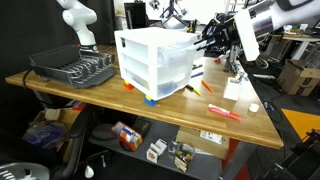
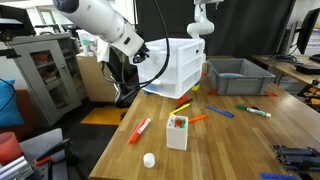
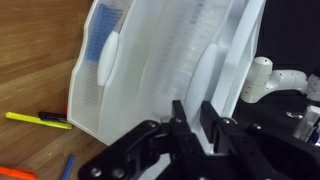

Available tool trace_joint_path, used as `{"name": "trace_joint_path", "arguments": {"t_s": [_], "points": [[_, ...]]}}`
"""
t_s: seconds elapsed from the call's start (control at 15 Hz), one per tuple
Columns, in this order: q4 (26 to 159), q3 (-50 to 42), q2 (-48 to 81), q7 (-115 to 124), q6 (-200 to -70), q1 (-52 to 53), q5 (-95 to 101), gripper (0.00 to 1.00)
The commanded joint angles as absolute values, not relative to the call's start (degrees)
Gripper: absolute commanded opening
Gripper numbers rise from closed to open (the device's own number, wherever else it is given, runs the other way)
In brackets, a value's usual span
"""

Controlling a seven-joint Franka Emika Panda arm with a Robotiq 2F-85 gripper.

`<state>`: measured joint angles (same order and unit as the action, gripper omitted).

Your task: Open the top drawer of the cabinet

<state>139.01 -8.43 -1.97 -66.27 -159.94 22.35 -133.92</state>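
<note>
The white three-drawer cabinet point(image 1: 150, 60) stands on the wooden table and shows in both exterior views point(image 2: 186, 62). My gripper point(image 1: 206, 44) is at the front of the top drawer point(image 1: 183, 46), level with its handle. In the wrist view the cabinet point(image 3: 150, 60) lies sideways and fills the middle of the frame. The two black fingers point(image 3: 195, 115) are close together with a thin white edge of the top drawer's handle point(image 3: 204, 72) between them. The top drawer's front looks about flush with the two lower drawers.
A dark wire dish rack point(image 1: 75, 68) stands beside the cabinet and a grey bin point(image 2: 240, 78) behind it. Markers point(image 1: 224, 112) lie scattered on the table, with a small white box point(image 2: 177, 131) and a white cap point(image 2: 149, 159). The table edge is close to the cabinet front.
</note>
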Motion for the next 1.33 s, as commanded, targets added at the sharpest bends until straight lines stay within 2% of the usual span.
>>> {"name": "trace_joint_path", "arguments": {"t_s": [0.0, 1.27], "points": [[142.08, -8.45, -4.97, -60.48, -161.02, 22.62, -127.91, 0.06], [151.31, -10.36, -14.08, -39.57, -160.46, 22.14, -102.04, 0.06]]}}
